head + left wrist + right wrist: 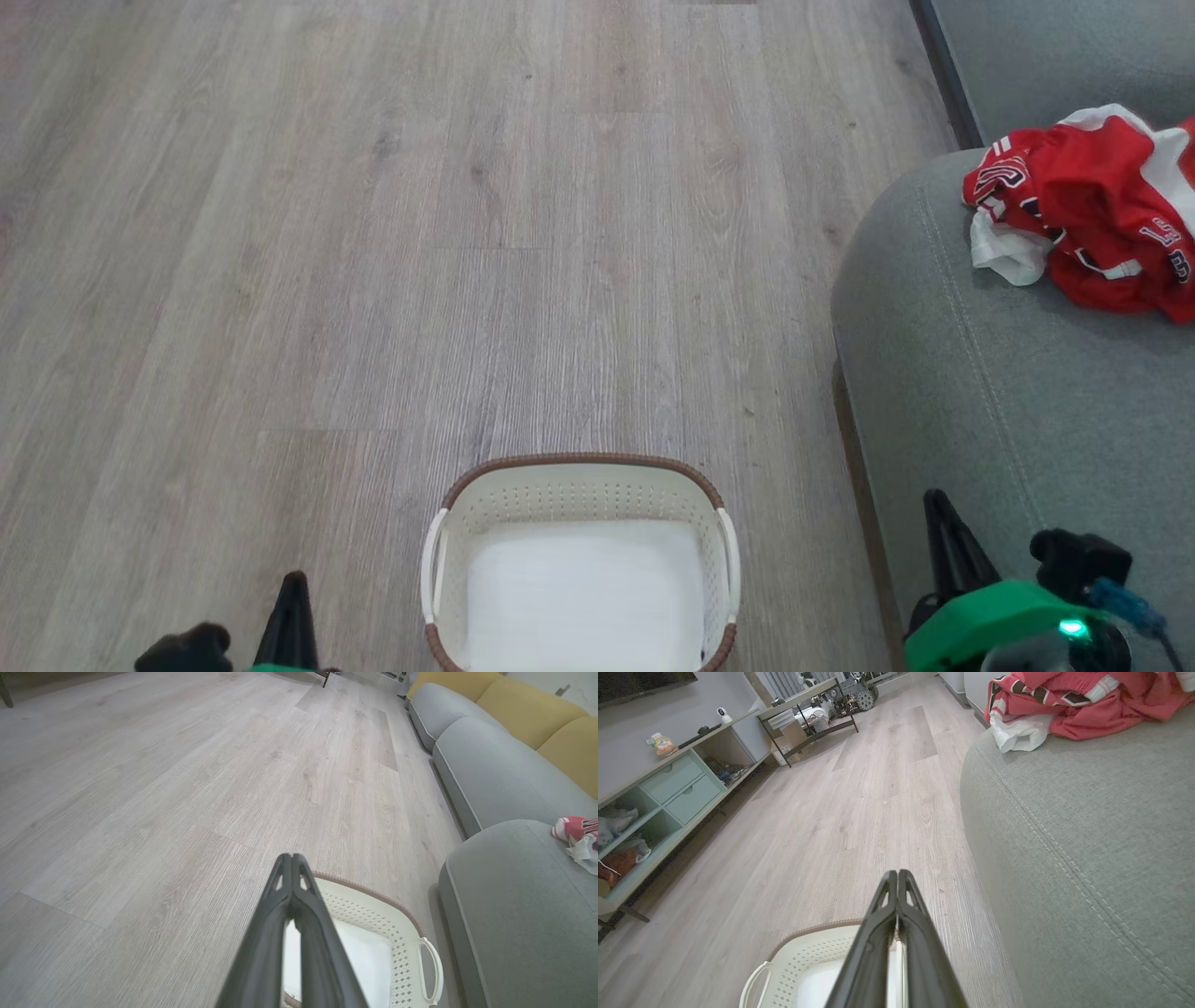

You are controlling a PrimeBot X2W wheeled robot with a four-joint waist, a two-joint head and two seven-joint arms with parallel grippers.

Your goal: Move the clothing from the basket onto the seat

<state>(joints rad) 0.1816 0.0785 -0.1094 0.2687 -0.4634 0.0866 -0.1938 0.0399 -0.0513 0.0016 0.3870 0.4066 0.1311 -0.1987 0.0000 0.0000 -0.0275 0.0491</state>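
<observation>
The red and white clothing [1092, 219] lies crumpled on the grey-green seat [990, 373] at the right; it also shows at the top of the right wrist view as clothing [1069, 704] and at the right edge of the left wrist view as clothing [577, 833]. The cream basket [581, 495] with its brown rim stands on the floor at the bottom centre, its white bottom bare. My left gripper [294, 583] is at the lower left, shut and holding nothing, its fingers pressed together [292, 858]. My right gripper [936, 504] hangs over the seat's front part, shut and holding nothing, as its own view shows [896, 873].
Pale wood floor [420, 233] spreads ahead and to the left. More grey sofa cushions [490, 770] with yellow back pillows [528, 709] run along the right. A low cabinet with green drawers [677, 784] and a metal rack [808, 704] stand by the far wall.
</observation>
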